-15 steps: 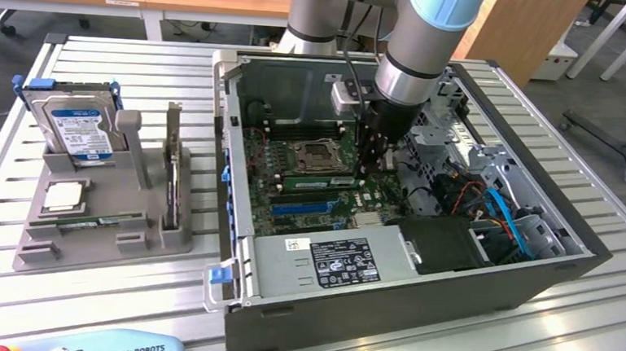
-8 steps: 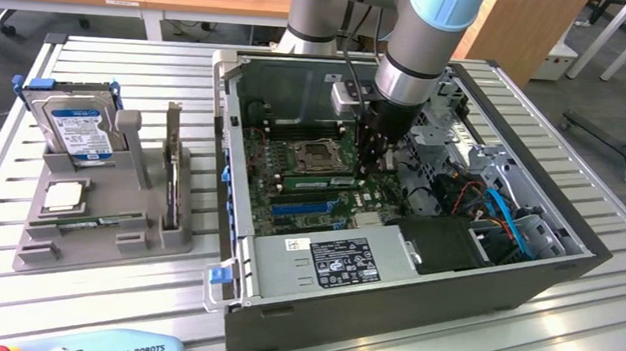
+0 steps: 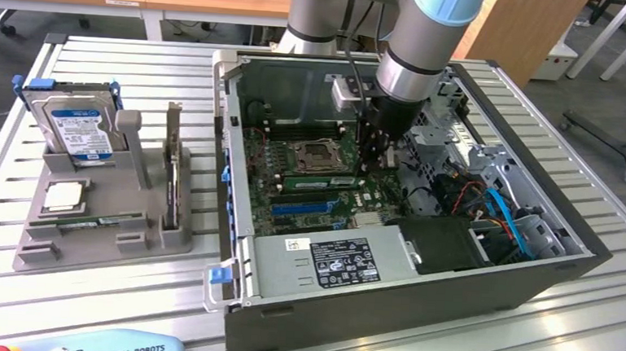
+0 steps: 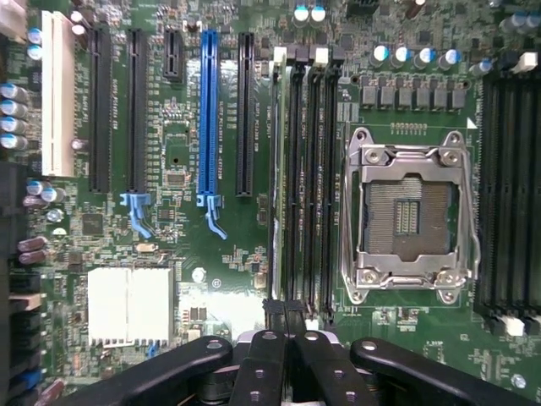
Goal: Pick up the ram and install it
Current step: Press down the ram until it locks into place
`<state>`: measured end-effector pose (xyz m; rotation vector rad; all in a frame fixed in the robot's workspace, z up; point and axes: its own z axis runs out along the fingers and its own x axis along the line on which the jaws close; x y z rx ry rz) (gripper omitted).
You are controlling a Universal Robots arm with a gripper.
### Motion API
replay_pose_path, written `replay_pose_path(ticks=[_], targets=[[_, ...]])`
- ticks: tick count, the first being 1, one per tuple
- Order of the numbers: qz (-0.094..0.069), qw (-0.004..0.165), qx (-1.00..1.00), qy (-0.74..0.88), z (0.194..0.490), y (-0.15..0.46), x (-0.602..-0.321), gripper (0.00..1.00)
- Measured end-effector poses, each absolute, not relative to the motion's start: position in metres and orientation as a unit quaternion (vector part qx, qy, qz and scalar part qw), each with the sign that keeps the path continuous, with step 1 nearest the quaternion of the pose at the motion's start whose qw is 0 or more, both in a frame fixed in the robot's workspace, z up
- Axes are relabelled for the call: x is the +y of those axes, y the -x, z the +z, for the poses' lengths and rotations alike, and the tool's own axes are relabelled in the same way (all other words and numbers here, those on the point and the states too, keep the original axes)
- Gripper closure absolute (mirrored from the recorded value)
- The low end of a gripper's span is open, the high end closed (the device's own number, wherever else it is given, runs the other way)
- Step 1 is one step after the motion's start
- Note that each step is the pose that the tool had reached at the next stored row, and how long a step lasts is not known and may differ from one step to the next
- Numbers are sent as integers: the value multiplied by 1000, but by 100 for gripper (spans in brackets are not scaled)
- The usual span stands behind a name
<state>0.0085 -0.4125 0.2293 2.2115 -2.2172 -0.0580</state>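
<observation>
Nearest in the exterior view, the open computer case [image 3: 393,299] sits on the slatted desk [image 3: 564,330], its grey power supply with the white label [image 3: 324,262] at the front edge. Just beyond that, the green motherboard [image 3: 292,162] is laid bare. The arm's gripper [image 3: 378,147] is down inside the case, over the board at about three o'clock from the empty processor socket [image 3: 317,154].

From the wrist view, the jaws are clenched together, fingertips [image 4: 272,315] pressed side by side right over the end of the memory slots [image 4: 311,169]. A thin green stick, the ram [image 4: 276,169], stands on edge in the slot beside the black ones, running straight away from the fingertips. The tips do not grip it; whether they touch its end, I cannot tell. The silver socket frame [image 4: 412,216] lies just beside those slots, and the blue expansion slot [image 4: 209,118] is on their other side.

Out at nine o'clock from the case, the grey parts holder [image 3: 104,220] carries the second ram stick [image 3: 82,224] standing on its long edge, a square silver processor [image 3: 64,196], and, farther back, the hard drive [image 3: 77,128] upright.
</observation>
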Motion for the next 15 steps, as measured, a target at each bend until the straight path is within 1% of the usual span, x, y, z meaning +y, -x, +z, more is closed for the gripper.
replay_pose_path(ticks=[7, 15], targets=[[-19, 5, -708, -706, 244, -9, -413, 90], [-19, 5, -708, -706, 245, -7, -413, 90]])
